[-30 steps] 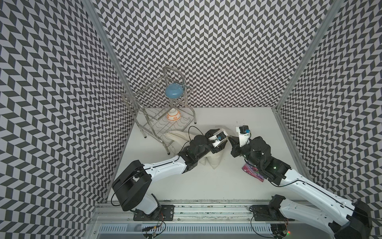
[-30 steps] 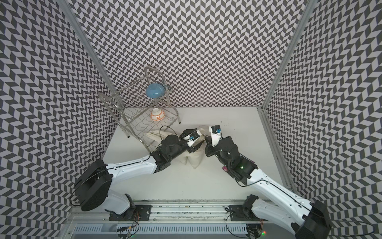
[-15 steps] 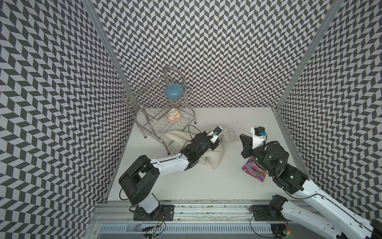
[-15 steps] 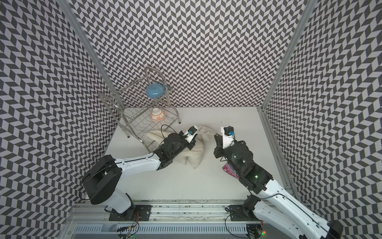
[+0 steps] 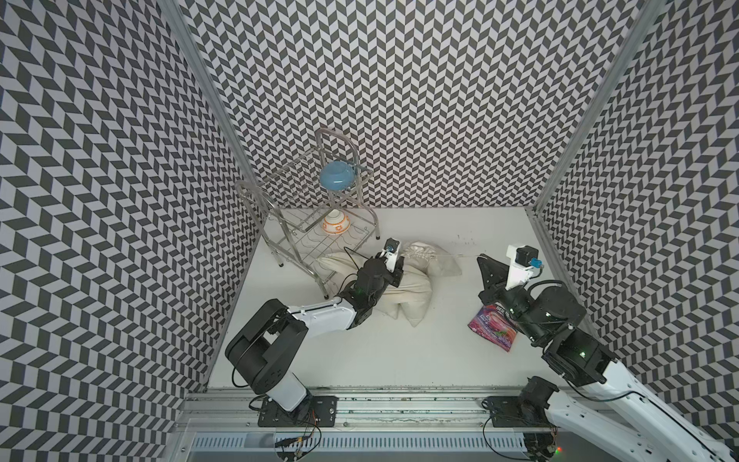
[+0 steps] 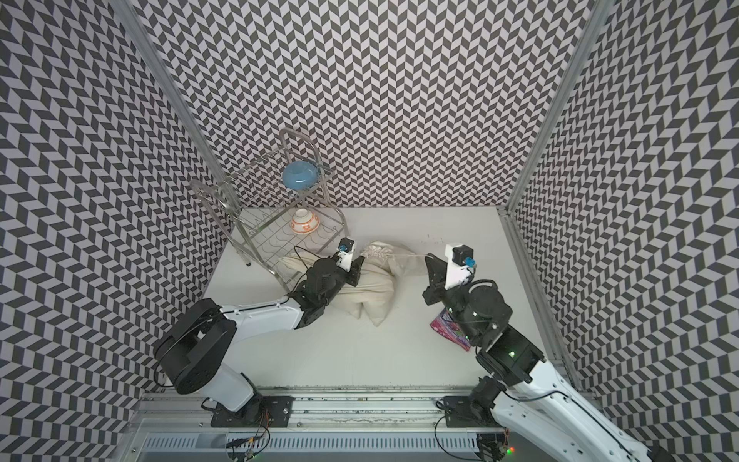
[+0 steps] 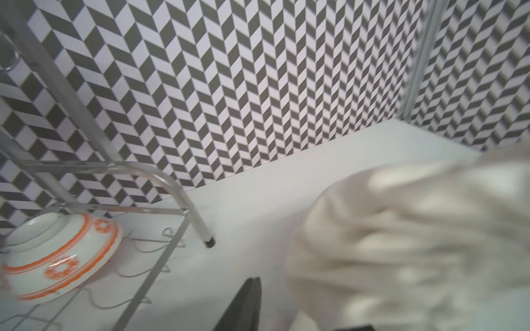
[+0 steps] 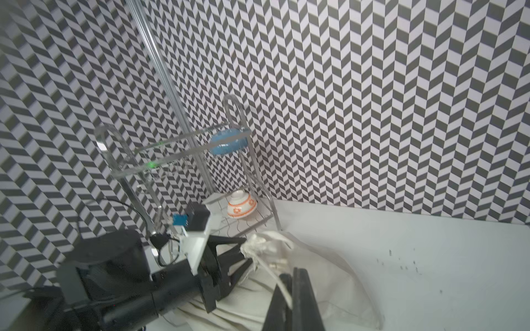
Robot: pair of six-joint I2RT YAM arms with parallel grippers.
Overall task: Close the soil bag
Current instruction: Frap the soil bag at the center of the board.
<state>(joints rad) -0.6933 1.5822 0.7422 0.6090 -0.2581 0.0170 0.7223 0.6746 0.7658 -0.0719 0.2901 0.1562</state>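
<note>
Nearest us, a glossy pink-purple packet (image 5: 494, 326) is lying flat on the white counter (image 5: 360, 352) under our right arm. Our right hand (image 5: 484, 262) is pinching the thin drawstring (image 5: 460, 255) between closed jaws, holding it taut. We are reading this as the cinching step. The soft, creased cream soil bag (image 5: 412, 288) is slumping mid-counter, its neck puckering tight. Our left hand (image 5: 396, 274), jaws partly apart, is sitting beside that neck. The next move is calling for a steady outward pull while bracing the cloth. Beyond, a wire rack (image 5: 298, 256) is carrying a blue bowl (image 5: 337, 179) and an orange-banded bowl (image 5: 336, 226).
</note>
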